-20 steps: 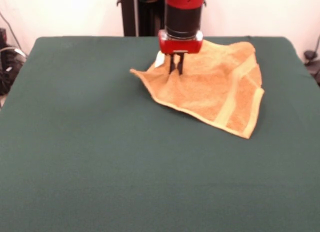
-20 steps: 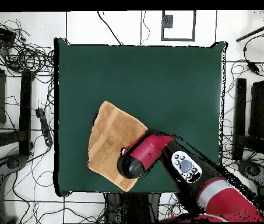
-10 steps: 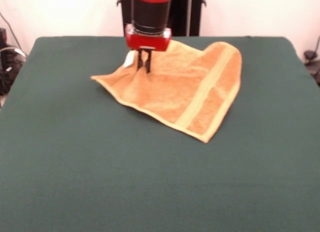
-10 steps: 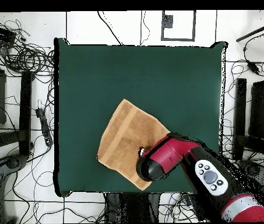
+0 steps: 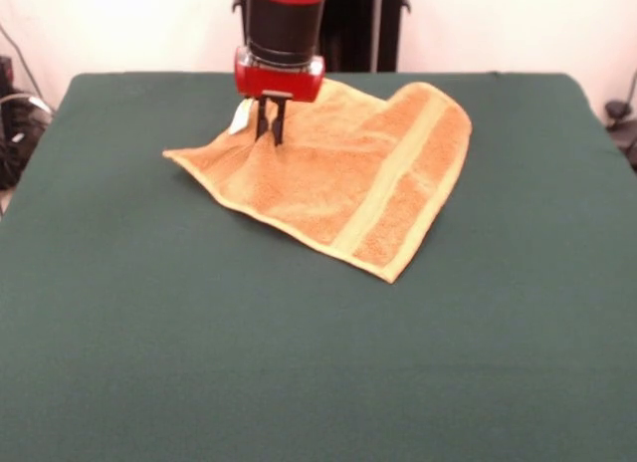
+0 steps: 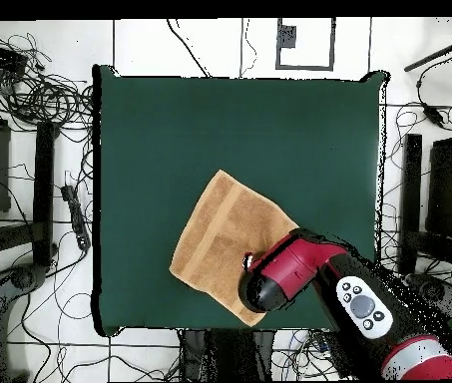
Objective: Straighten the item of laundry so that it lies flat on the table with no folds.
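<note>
The orange-tan towel (image 5: 338,168) lies on the far half of the dark green table (image 5: 299,362), mostly spread, with a pale band running toward its near corner. My gripper (image 5: 270,133) comes down from above and is shut on a pinch of the towel near its far left edge, lifting a small ridge there. A small white tag (image 5: 239,116) shows beside the fingers. In the overhead view the towel (image 6: 220,239) lies near the table's bottom edge (image 6: 130,324), and the red arm (image 6: 279,279) covers its lower right corner and hides the gripper.
The robot's dark pedestal (image 5: 348,29) stands behind the table's far edge. Cables (image 6: 30,90) and dark stands (image 6: 40,190) lie on the floor around the table.
My gripper has dragged the towel to the left in the front view, with the cloth still pinched. The towel has turned and spread out; its near corner moved left.
</note>
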Available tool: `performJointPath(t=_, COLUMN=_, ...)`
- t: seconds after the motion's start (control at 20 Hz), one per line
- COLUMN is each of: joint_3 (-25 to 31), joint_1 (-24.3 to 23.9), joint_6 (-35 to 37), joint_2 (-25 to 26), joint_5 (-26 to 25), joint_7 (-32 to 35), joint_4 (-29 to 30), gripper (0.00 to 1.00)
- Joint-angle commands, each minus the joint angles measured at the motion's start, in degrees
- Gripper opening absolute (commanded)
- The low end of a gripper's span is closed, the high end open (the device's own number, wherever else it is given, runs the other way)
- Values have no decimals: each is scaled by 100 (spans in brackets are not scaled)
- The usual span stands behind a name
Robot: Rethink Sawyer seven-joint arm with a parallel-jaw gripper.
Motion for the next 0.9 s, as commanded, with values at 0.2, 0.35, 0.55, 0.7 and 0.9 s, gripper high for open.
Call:
performJointPath(t=0.2, joint_3=137, joint_1=119, joint_6=433, joint_2=25, joint_5=-309, joint_7=-2880, joint_4=-78, gripper=0)
performJointPath(t=0.35, joint_3=187, joint_1=33, joint_6=478, joint_2=-68, joint_5=-204, joint_7=-3088, joint_4=-34, gripper=0)
performJointPath(t=0.55, joint_3=230, joint_1=-151, joint_6=473, joint_2=-96, joint_5=-60, joint_7=-3363, joint_4=-23, gripper=0)
performJointPath(t=0.7, joint_3=278, joint_1=-360, joint_6=476, joint_2=-174, joint_5=100, joint_7=-3694, joint_4=-21, gripper=0)
performJointPath(t=0.9, joint_3=261, joint_1=-476, joint_6=412, joint_2=-157, joint_5=156, joint_7=-3872, joint_4=-49, gripper=0)
